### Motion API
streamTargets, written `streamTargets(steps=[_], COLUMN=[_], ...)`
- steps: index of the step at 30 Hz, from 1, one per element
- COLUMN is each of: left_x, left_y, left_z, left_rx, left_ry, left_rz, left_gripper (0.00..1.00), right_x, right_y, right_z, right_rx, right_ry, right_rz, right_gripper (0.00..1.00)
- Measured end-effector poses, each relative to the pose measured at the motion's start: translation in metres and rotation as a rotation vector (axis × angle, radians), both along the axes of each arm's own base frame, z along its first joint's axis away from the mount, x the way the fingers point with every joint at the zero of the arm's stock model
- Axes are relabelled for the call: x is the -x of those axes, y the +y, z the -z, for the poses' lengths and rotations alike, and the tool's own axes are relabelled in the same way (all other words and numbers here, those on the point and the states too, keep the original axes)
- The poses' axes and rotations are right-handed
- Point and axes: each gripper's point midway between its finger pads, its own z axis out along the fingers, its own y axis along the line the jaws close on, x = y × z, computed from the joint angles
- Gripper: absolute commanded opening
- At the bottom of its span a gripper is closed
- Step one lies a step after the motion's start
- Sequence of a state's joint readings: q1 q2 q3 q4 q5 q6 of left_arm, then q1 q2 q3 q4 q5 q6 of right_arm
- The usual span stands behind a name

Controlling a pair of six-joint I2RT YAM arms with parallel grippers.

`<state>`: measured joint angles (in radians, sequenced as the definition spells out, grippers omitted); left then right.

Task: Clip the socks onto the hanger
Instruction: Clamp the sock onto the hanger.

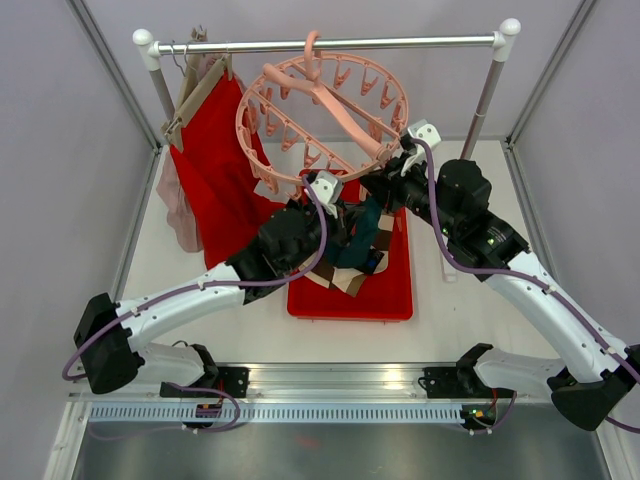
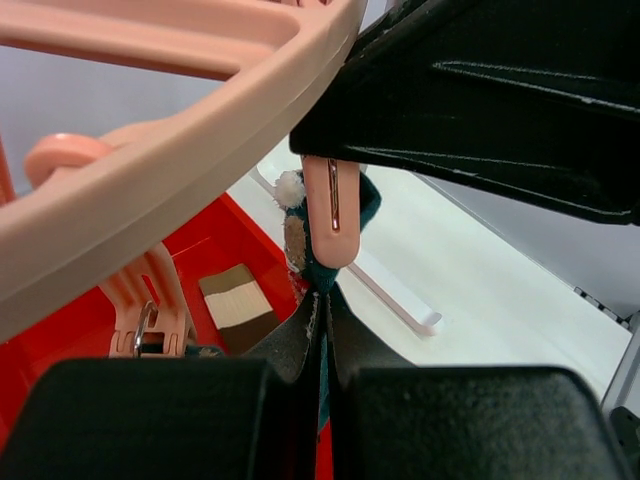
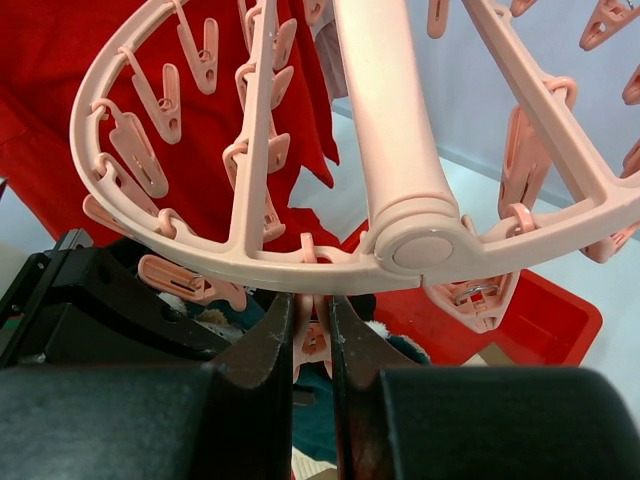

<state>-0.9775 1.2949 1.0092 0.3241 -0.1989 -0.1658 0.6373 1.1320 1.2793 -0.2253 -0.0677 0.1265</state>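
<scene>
The pale-pink ring hanger (image 1: 320,110) hangs by its hook from the rail, and its rim fills the top of the right wrist view (image 3: 250,255). My left gripper (image 2: 322,320) is shut on a dark teal sock (image 2: 322,270) and holds its top edge up at a hanging clip peg (image 2: 332,215). My right gripper (image 3: 312,315) is shut on that peg's handles (image 3: 312,335) just under the rim. The teal sock (image 1: 362,235) hangs between both grippers above the red tray.
A red tray (image 1: 395,300) under the grippers holds more socks, one brown and cream (image 2: 235,300). A large red cloth (image 1: 215,185) and a pink garment hang on wooden hangers at the rail's left. White walls close in both sides.
</scene>
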Motion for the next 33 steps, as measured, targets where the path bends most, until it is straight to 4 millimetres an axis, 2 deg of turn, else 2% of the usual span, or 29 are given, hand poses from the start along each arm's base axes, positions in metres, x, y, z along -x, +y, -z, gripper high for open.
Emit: streamTargets(steps=[11,19,21,22,29,33], left_x=[0.003,0.007,0.007,0.007,0.007,0.008], left_y=[0.004,0.005,0.005,0.005,0.005,0.005], left_z=[-0.01,-0.016,-0.016,-0.016,-0.017,-0.018], left_rx=[0.02,0.032,0.032,0.032,0.033,0.036], left_ry=[-0.014,-0.023,-0.023,-0.023,-0.023,-0.025], left_rz=[0.003,0.018,0.019,0.018,0.019,0.019], left_gripper=[0.02,0.02,0.02,0.02,0.02,0.02], right_x=[0.0,0.003,0.004,0.004,0.009,0.011], right_y=[0.002,0.002,0.001,0.001,0.002,0.002], right_z=[0.004,-0.001,-0.002,-0.002,-0.002,-0.002], right_rx=[0.001,-0.013,-0.014,-0.014,-0.02,-0.022], right_ry=[-0.004,-0.022,-0.023,-0.024,-0.023,-0.021], right_rz=[-0.009,-0.018,-0.019,-0.019,-0.039,-0.043], right_gripper=[0.0,0.02,0.06,0.14,0.48,0.55])
